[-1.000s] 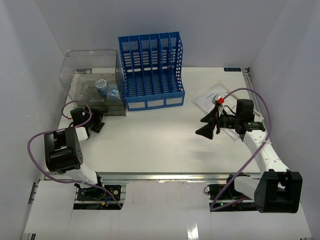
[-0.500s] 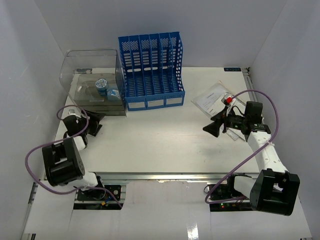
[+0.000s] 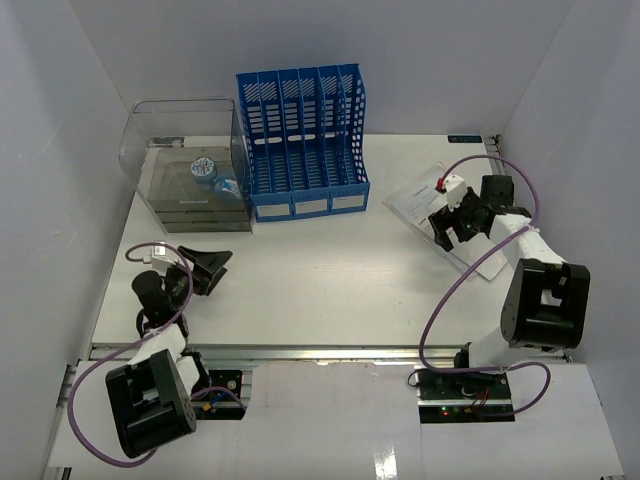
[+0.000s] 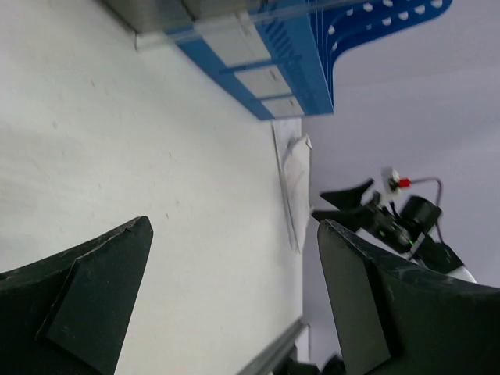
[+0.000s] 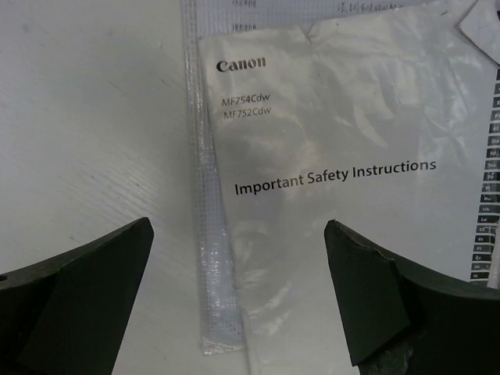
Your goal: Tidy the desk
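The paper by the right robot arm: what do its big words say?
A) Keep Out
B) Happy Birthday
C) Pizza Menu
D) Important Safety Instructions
D: in the right wrist view the booklet lies flat on the desk, and "Important Safety Instructions" is printed across it in bold, under the name Canon.

right wrist: leaflet [image 5: 336, 195] runs off top and right edges, print column at right edge too small to read | left wrist: blue file rack [image 4: 305, 62] and clear box [image 4: 148, 9] cut by top edge | top external: small blue things [image 3: 210, 175] in clear box too small to identify, right pincer [image 3: 457, 228] covers part of leaflet
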{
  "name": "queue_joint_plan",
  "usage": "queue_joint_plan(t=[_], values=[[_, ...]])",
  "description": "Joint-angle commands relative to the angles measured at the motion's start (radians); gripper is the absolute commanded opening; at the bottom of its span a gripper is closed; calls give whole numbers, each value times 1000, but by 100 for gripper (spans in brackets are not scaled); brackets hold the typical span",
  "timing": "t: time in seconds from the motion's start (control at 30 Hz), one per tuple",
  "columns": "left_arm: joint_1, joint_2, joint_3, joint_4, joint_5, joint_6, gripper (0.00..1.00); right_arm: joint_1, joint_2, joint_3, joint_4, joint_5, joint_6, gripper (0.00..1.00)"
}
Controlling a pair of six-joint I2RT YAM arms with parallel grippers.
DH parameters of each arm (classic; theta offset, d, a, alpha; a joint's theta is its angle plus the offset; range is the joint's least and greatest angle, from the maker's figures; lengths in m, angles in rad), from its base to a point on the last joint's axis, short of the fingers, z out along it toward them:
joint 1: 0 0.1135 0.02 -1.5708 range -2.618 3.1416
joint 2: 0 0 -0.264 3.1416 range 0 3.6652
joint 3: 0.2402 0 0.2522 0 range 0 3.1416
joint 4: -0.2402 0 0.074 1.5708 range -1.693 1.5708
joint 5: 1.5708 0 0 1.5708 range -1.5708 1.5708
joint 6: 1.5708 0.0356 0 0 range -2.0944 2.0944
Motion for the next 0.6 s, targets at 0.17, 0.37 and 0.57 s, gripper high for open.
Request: queue_joint_plan(t=[0.17,0.37,0.57], values=[[-36,-307,-56,-112,192,-25,98,9,148,62,-89,113,-260,81],[-95,-442,-35,-218,165,-14,98,10,183,39,-14,159,-263,82],[-169,-440,-33,-227,130,-17,98,16,216,30,28,190,-281,79]])
